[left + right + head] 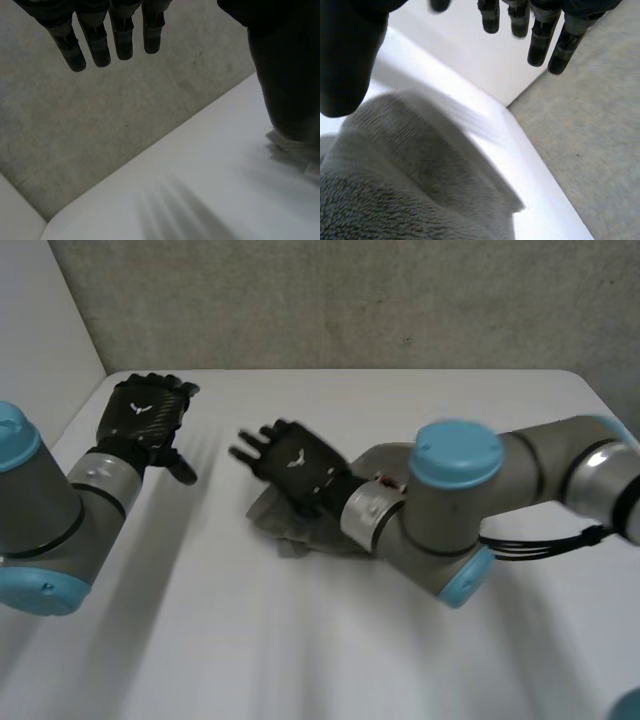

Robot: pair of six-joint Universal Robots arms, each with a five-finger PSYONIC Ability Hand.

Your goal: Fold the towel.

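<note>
Towel first: where does it lie?
You have it bunched in a soft grey heap on the white desk, its folds lapping over one another, and the wrist of your right arm crosses above it

And the right hand?
Your right hand sits over the towel's far edge, back of the hand upward. In the right wrist view the fingers run out straight and spread, past the cloth and clear of it, and the thumb hangs above the towel's pile without pinching it. So that hand is relaxed and grips nothing. Whether the palm touches the towel you cannot tell from these views

What about the left hand?
Your left hand is well apart from the towel, off to the towel's left-arm side and farther back toward the grey wall. Its fingers are straight with gaps between them in the left wrist view, above bare desk, holding nothing

Does that view catch the towel too?
Just a pale scrap of it, under the dark bulk of your left thumb, far beyond the left fingertips

Is the towel folded neatly?
No, it looks rumpled, with uneven edges
</note>
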